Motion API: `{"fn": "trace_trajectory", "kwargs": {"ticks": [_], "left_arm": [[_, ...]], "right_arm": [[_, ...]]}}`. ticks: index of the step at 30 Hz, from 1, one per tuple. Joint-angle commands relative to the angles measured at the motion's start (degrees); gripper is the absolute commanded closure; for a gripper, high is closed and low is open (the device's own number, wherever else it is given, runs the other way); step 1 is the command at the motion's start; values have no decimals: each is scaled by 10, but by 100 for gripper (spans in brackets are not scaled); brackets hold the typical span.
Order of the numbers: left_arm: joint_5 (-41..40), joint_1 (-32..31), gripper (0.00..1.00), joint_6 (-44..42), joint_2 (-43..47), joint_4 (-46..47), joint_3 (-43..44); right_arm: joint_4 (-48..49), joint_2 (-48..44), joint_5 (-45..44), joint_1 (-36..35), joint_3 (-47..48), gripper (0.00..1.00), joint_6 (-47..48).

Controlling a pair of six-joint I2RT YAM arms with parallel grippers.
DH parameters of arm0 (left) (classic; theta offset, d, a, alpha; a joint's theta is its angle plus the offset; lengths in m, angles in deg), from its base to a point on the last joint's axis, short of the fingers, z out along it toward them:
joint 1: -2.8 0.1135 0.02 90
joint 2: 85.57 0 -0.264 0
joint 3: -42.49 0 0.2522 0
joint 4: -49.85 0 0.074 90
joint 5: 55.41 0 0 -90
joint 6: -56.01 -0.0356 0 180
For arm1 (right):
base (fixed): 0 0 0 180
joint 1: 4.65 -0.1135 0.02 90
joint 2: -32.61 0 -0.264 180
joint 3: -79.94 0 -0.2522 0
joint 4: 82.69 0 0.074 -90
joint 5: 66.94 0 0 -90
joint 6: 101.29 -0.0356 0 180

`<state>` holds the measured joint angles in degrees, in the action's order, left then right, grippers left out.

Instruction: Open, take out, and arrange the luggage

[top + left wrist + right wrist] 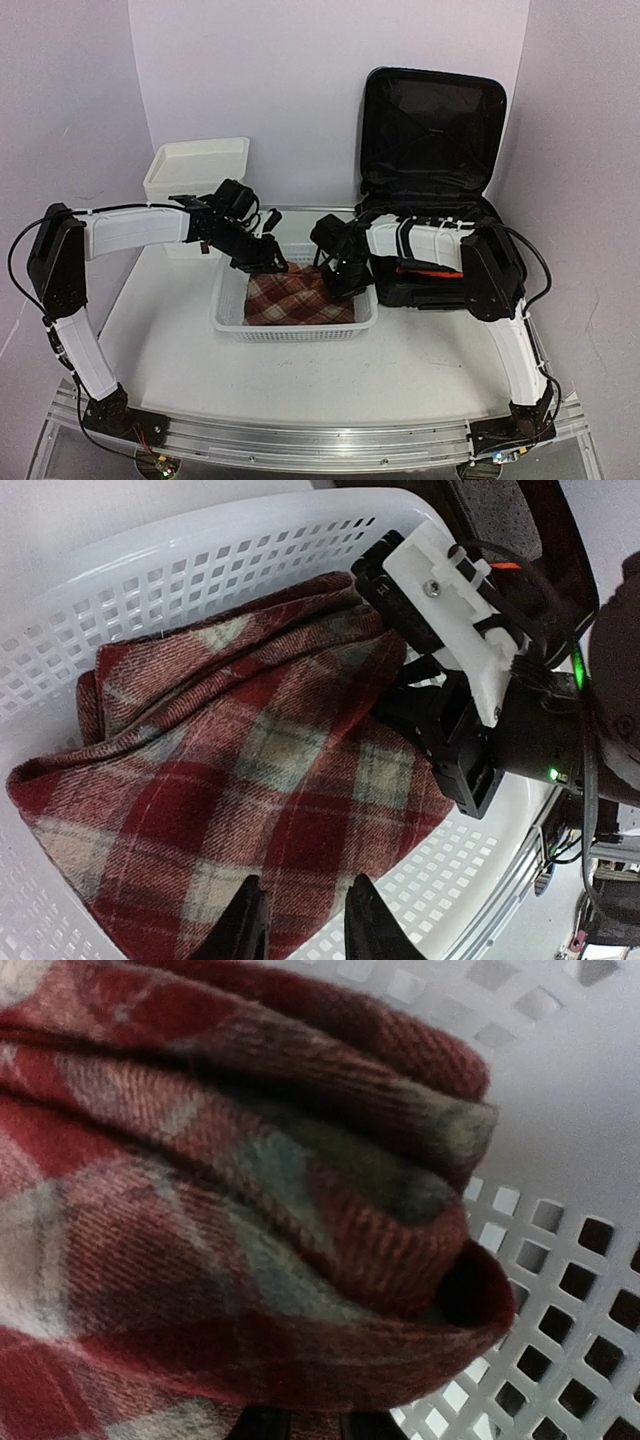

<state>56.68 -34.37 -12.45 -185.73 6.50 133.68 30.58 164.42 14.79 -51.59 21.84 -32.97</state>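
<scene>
Top external view showed the left pincer above and right pincer down at the plaid cloth in the basket. The suitcase stood open.

The plaid cloth fills the basket almost wall to wall; the left gripper and right gripper crowd its far half, near each other. Behind, the white box at left and the luggage with its upright lid at right block passage. Open table lies in front
</scene>
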Motion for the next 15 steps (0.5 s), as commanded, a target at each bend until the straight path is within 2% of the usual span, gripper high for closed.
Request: {"fn": "trace_trajectory", "kwargs": {"ticks": [1, 7, 10, 15], "left_arm": [[11, 2, 74, 22, -39, 38, 25], [-15, 3, 75, 15, -96, 38, 59], [-56, 5, 67, 0, -119, 34, 68], [-115, 21, 63, -31, -161, -5, 97]], "right_arm": [[49, -53, -3, 7, -19, 75, -2], [45, -148, 54, 7, -70, 56, 6], [45, -200, 66, 7, -98, 47, 16], [39, -272, 63, 16, -139, 38, 37]]}}
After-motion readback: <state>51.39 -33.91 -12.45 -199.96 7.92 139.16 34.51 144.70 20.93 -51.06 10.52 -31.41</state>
